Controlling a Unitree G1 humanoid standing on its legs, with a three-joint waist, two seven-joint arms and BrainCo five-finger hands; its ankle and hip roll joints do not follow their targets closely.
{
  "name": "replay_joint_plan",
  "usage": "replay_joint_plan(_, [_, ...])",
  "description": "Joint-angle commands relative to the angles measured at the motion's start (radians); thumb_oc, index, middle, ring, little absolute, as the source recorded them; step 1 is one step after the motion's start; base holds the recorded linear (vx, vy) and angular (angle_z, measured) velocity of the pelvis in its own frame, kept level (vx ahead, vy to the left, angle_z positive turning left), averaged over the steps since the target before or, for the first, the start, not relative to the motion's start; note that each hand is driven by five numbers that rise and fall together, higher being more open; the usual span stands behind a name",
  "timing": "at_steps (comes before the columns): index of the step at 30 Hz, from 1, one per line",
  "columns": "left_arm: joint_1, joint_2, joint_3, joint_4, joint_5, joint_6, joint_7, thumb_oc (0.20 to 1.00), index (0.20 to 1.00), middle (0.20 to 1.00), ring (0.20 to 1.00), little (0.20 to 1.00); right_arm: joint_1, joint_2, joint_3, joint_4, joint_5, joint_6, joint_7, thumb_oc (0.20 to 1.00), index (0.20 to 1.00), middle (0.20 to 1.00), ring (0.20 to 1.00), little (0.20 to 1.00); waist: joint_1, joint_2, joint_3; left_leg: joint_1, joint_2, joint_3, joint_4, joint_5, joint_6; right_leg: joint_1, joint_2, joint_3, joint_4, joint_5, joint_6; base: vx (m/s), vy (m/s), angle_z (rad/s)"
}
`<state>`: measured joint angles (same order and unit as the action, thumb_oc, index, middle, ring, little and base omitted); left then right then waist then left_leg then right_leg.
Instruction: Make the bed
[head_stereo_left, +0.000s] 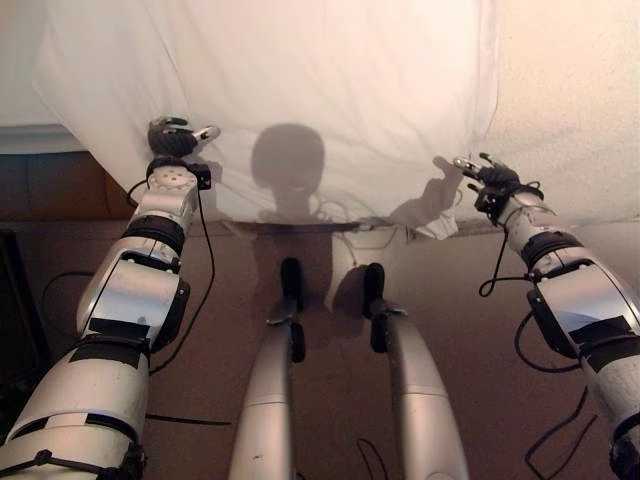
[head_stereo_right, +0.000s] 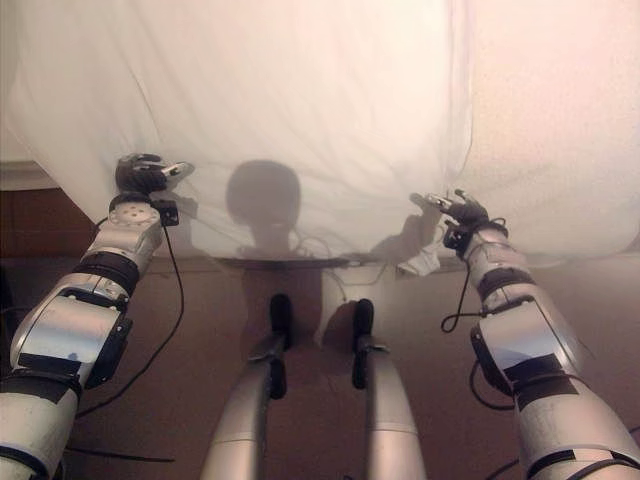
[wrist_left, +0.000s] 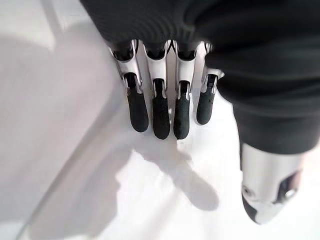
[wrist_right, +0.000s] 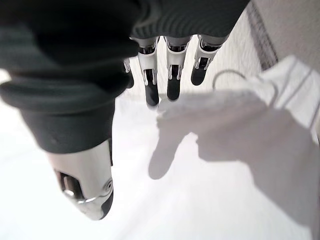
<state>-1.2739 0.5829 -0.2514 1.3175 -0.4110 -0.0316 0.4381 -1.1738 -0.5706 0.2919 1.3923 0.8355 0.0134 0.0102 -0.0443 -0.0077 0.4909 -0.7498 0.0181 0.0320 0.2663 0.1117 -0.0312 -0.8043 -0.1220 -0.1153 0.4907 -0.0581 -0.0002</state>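
Observation:
A white sheet (head_stereo_left: 300, 90) covers the left and middle of the bed and hangs over its near edge. To the right lies the bed's cream textured cover (head_stereo_left: 570, 100). My left hand (head_stereo_left: 175, 137) is at the sheet's near left edge. Its fingers (wrist_left: 160, 110) are straight and hover just above the cloth, the thumb apart, holding nothing. My right hand (head_stereo_left: 490, 180) sits at the near right, fingers (wrist_right: 172, 85) spread and open beside the sheet's folded corner (wrist_right: 250, 125). That corner (head_stereo_left: 435, 225) droops over the bed's edge.
A brown wooden bed side (head_stereo_left: 50, 185) shows below the sheet at the left. Brown floor (head_stereo_left: 220, 330) runs along the bed's near side. A dark object (head_stereo_left: 15, 300) stands at the far left on the floor.

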Motion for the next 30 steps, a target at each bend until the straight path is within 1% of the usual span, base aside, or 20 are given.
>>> replay_joint_plan(1, [0.076, 0.034, 0.046, 0.059, 0.001, -0.008, 0.068, 1.000, 1.000, 1.000, 1.000, 1.000, 0.106, -0.064, -0.032, 0.005, -0.018, -0.045, -0.026, 1.000, 1.000, 1.000, 1.000, 1.000, 0.018, 0.041, -0.086, 0.067, -0.006, 0.004, -0.003, -0.074, -0.047, 0.112, -0.015, 0.002, -0.170, 0.061, 0.103, 0.06, -0.048, 0.07])
replay_joint_plan(3, [0.128, 0.025, 0.060, 0.057, 0.015, -0.010, 0.057, 1.000, 1.000, 1.000, 1.000, 1.000, 0.164, -0.073, -0.070, 0.007, -0.020, -0.051, -0.029, 1.000, 1.000, 1.000, 1.000, 1.000, 0.019, 0.044, -0.097, 0.142, -0.008, -0.003, -0.066, -0.052, -0.052, 0.180, -0.012, -0.006, -0.208, 0.066, 0.104, 0.09, -0.059, 0.05])
replay_joint_plan(4, [0.208, 0.007, 0.093, 0.050, 0.009, -0.018, 0.040, 1.000, 1.000, 1.000, 1.000, 1.000, 0.243, -0.064, -0.123, 0.006, -0.018, -0.061, -0.036, 1.000, 1.000, 1.000, 1.000, 1.000, 0.020, 0.045, -0.115, 0.215, -0.006, -0.011, -0.128, -0.035, -0.055, 0.249, -0.009, -0.012, -0.245, 0.071, 0.106, 0.08, -0.040, 0.01])
replay_joint_plan(5, [0.214, 0.005, 0.093, 0.048, 0.009, -0.018, 0.040, 1.000, 1.000, 1.000, 1.000, 1.000, 0.251, -0.063, -0.125, 0.002, -0.019, -0.062, -0.037, 1.000, 1.000, 1.000, 1.000, 1.000, 0.020, 0.046, -0.113, 0.228, -0.006, -0.012, -0.138, -0.031, -0.055, 0.261, -0.009, -0.014, -0.253, 0.073, 0.106, 0.15, -0.056, 0.05])
replay_joint_plan(6, [0.300, -0.022, 0.106, 0.041, 0.014, -0.024, 0.005, 1.000, 1.000, 1.000, 1.000, 1.000, 0.329, -0.047, -0.163, -0.001, -0.026, -0.068, -0.035, 1.000, 1.000, 1.000, 1.000, 1.000, 0.016, 0.049, -0.128, 0.299, -0.003, -0.014, -0.194, -0.010, -0.060, 0.326, -0.005, -0.018, -0.288, 0.080, 0.107, 0.07, -0.017, 0.10])
replay_joint_plan(7, [0.306, -0.024, 0.106, 0.038, 0.014, -0.025, 0.004, 1.000, 1.000, 1.000, 1.000, 1.000, 0.336, -0.046, -0.164, -0.004, -0.027, -0.068, -0.035, 1.000, 1.000, 1.000, 1.000, 1.000, 0.017, 0.049, -0.127, 0.310, -0.003, -0.015, -0.203, -0.007, -0.060, 0.336, -0.004, -0.019, -0.294, 0.081, 0.107, 0.15, -0.025, 0.10])
replay_joint_plan(9, [0.451, -0.080, 0.141, 0.030, 0.008, -0.051, -0.047, 1.000, 1.000, 1.000, 1.000, 1.000, 0.473, 0.013, -0.208, -0.013, -0.043, -0.079, -0.021, 1.000, 1.000, 1.000, 1.000, 1.000, 0.012, 0.047, -0.161, 0.420, 0.005, -0.019, -0.293, 0.023, -0.065, 0.436, 0.007, -0.021, -0.350, 0.090, 0.108, 0.13, -0.003, 0.05])
replay_joint_plan(10, [0.458, -0.081, 0.141, 0.028, 0.008, -0.052, -0.048, 1.000, 1.000, 1.000, 1.000, 1.000, 0.479, 0.014, -0.208, -0.016, -0.043, -0.079, -0.022, 1.000, 1.000, 1.000, 1.000, 1.000, 0.012, 0.047, -0.160, 0.429, 0.006, -0.018, -0.300, 0.025, -0.065, 0.443, 0.008, -0.021, -0.354, 0.091, 0.108, 0.13, 0.001, 0.05])
replay_joint_plan(11, [0.563, -0.121, 0.184, 0.034, -0.013, -0.065, -0.093, 1.000, 1.000, 1.000, 1.000, 1.000, 0.566, 0.068, -0.229, -0.023, -0.052, -0.083, -0.005, 1.000, 1.000, 1.000, 1.000, 1.000, 0.009, 0.042, -0.187, 0.486, 0.017, -0.016, -0.343, 0.038, -0.068, 0.495, 0.015, -0.017, -0.380, 0.091, 0.107, 0.09, -0.005, 0.06])
replay_joint_plan(12, [0.570, -0.121, 0.184, 0.032, -0.013, -0.065, -0.094, 1.000, 1.000, 1.000, 1.000, 1.000, 0.572, 0.069, -0.229, -0.025, -0.053, -0.083, -0.005, 1.000, 1.000, 1.000, 1.000, 1.000, 0.009, 0.042, -0.187, 0.494, 0.018, -0.015, -0.348, 0.039, -0.068, 0.502, 0.017, -0.017, -0.384, 0.093, 0.107, 0.12, -0.006, 0.05])
replay_joint_plan(13, [0.611, -0.138, 0.196, 0.036, -0.015, -0.069, -0.110, 1.000, 1.000, 1.000, 1.000, 1.000, 0.609, 0.083, -0.240, -0.019, -0.062, -0.085, -0.001, 1.000, 1.000, 1.000, 1.000, 1.000, 0.008, 0.040, -0.204, 0.515, 0.020, -0.015, -0.354, 0.035, -0.066, 0.525, 0.019, -0.013, -0.396, 0.094, 0.107, 0.09, -0.010, -0.03])
replay_joint_plan(15, [0.733, -0.222, 0.191, 0.046, 0.029, -0.074, -0.159, 1.000, 1.000, 1.000, 1.000, 1.000, 0.713, 0.149, -0.266, 0.000, -0.099, -0.087, 0.011, 1.000, 1.000, 1.000, 1.000, 1.000, -0.003, 0.029, -0.252, 0.562, 0.030, -0.009, -0.354, 0.028, -0.073, 0.597, 0.015, -0.011, -0.450, 0.111, 0.112, 0.09, -0.009, -0.04])
replay_joint_plan(18, [0.807, -0.254, 0.169, 0.042, 0.088, -0.074, -0.183, 1.000, 1.000, 1.000, 1.000, 1.000, 0.777, 0.179, -0.266, 0.002, -0.129, -0.083, 0.025, 1.000, 1.000, 1.000, 1.000, 1.000, -0.006, 0.024, -0.290, 0.593, 0.033, -0.004, -0.354, 0.014, -0.073, 0.648, 0.014, -0.007, -0.504, 0.126, 0.115, 0.08, 0.014, -0.01])
replay_joint_plan(19, [0.876, -0.305, 0.189, 0.060, 0.070, -0.067, -0.262, 1.000, 1.000, 1.000, 1.000, 1.000, 0.837, 0.217, -0.274, 0.025, -0.156, -0.070, 0.055, 1.000, 1.000, 1.000, 1.000, 1.000, -0.006, 0.024, -0.328, 0.624, 0.035, 0.001, -0.354, 0.004, -0.071, 0.686, 0.009, -0.007, -0.537, 0.136, 0.121, 0.07, 0.024, -0.05])
replay_joint_plan(21, [0.906, -0.313, 0.193, 0.065, 0.067, -0.063, -0.281, 1.000, 1.000, 1.000, 1.000, 1.000, 0.861, 0.226, -0.279, 0.029, -0.156, -0.065, 0.065, 1.000, 1.000, 1.000, 1.000, 1.000, -0.006, 0.023, -0.344, 0.643, 0.036, 0.004, -0.354, -0.003, -0.069, 0.707, 0.009, -0.005, -0.550, 0.139, 0.121, 0.09, 0.027, -0.11])
replay_joint_plan(22, [0.931, -0.337, 0.195, 0.094, 0.058, -0.045, -0.319, 1.000, 1.000, 1.000, 1.000, 1.000, 0.885, 0.248, -0.300, 0.047, -0.143, -0.058, 0.068, 1.000, 1.000, 1.000, 1.000, 1.000, -0.011, 0.022, -0.364, 0.660, 0.037, 0.008, -0.354, -0.012, -0.068, 0.725, 0.008, -0.001, -0.558, 0.141, 0.121, 0.16, 0.045, -0.12])
replay_joint_plan(23, [0.979, -0.374, 0.168, 0.115, 0.111, -0.028, -0.348, 1.000, 1.000, 1.000, 1.000, 1.000, 0.924, 0.269, -0.309, 0.075, -0.177, -0.049, 0.072, 1.000, 1.000, 1.000, 1.000, 1.000, -0.013, 0.023, -0.400, 0.689, 0.040, 0.014, -0.354, -0.027, -0.065, 0.760, 0.007, 0.005, -0.573, 0.139, 0.121, 0.12, 0.035, -0.05])
replay_joint_plan(24, [0.980, -0.374, 0.168, 0.115, 0.111, -0.028, -0.348, 1.000, 1.000, 1.000, 1.000, 1.000, 0.925, 0.269, -0.309, 0.074, -0.178, -0.049, 0.072, 1.000, 1.000, 1.000, 1.000, 1.000, -0.013, 0.023, -0.400, 0.690, 0.040, 0.014, -0.354, -0.028, -0.065, 0.762, 0.007, 0.005, -0.575, 0.139, 0.121, 0.12, 0.052, -0.11])
replay_joint_plan(26, [1.018, -0.414, 0.141, 0.140, 0.148, -0.016, -0.373, 1.000, 1.000, 1.000, 1.000, 1.000, 0.965, 0.307, -0.275, 0.095, -0.249, -0.030, 0.097, 1.000, 1.000, 1.000, 1.000, 1.000, -0.012, 0.024, -0.439, 0.720, 0.042, 0.019, -0.354, -0.046, -0.061, 0.789, 0.003, 0.007, -0.578, 0.132, 0.123, 0.06, 0.036, -0.19])
replay_joint_plan(30, [1.036, -0.461, 0.095, 0.145, 0.170, -0.002, -0.378, 1.000, 1.000, 1.000, 1.000, 1.000, 0.990, 0.349, -0.249, 0.094, -0.272, -0.023, 0.090, 1.000, 1.000, 1.000, 1.000, 1.000, -0.008, 0.024, -0.463, 0.749, 0.042, 0.018, -0.354, -0.060, -0.053, 0.816, 0.003, 0.007, -0.578, 0.128, 0.123, 0.02, 0.011, -0.04])
